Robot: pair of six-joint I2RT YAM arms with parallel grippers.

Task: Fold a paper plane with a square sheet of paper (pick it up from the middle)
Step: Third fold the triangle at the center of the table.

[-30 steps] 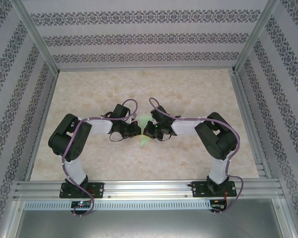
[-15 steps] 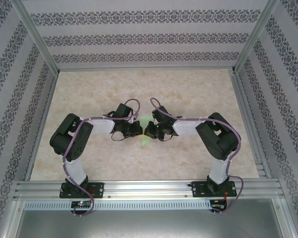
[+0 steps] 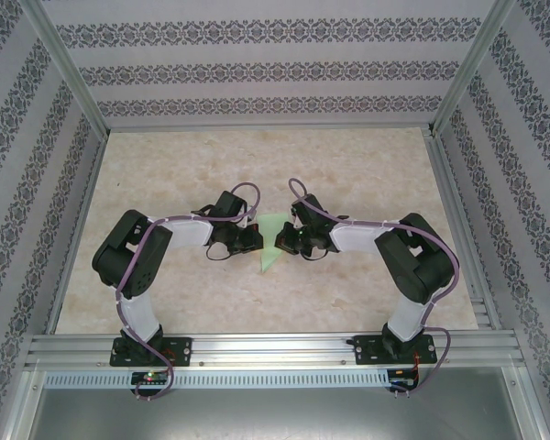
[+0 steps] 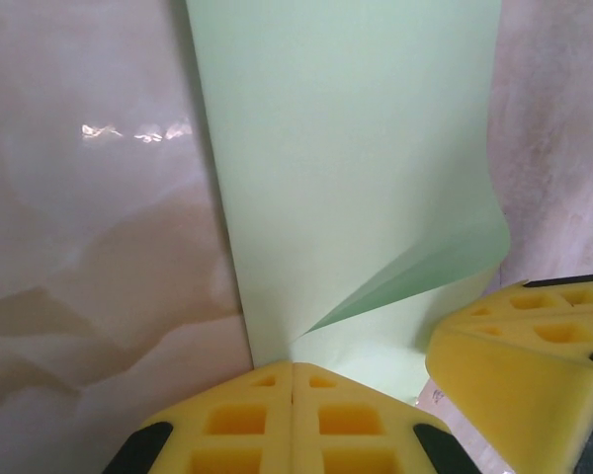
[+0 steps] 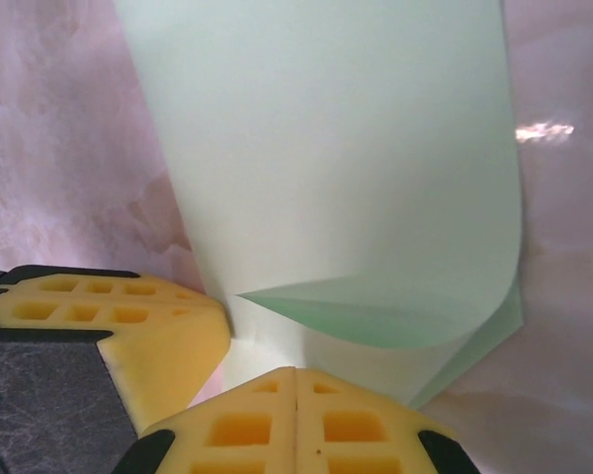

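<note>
The pale green sheet of paper (image 3: 271, 246) lies on the table between the two arms, folded to a point that faces the near edge. In the left wrist view the paper (image 4: 356, 168) has one flap curling up off the layer below. My left gripper (image 4: 293, 367) is shut, its yellow pads meeting tip to tip at the paper's near left edge, with nothing seen between them. My right gripper (image 5: 296, 372) is shut in the same way on the paper (image 5: 326, 158) from the other side. From above, the left gripper (image 3: 253, 237) and right gripper (image 3: 283, 240) flank the sheet.
The marble-patterned table (image 3: 367, 174) is bounded by aluminium rails (image 3: 275, 346) and patterned walls. The right gripper's pads (image 4: 534, 360) sit close beside the left one, and the left gripper's pads (image 5: 119, 326) show in the right wrist view.
The right arm has drawn back to the right, its elbow swinging outward. The gap between the grippers has widened and more of the green paper shows. The left arm barely moved.
</note>
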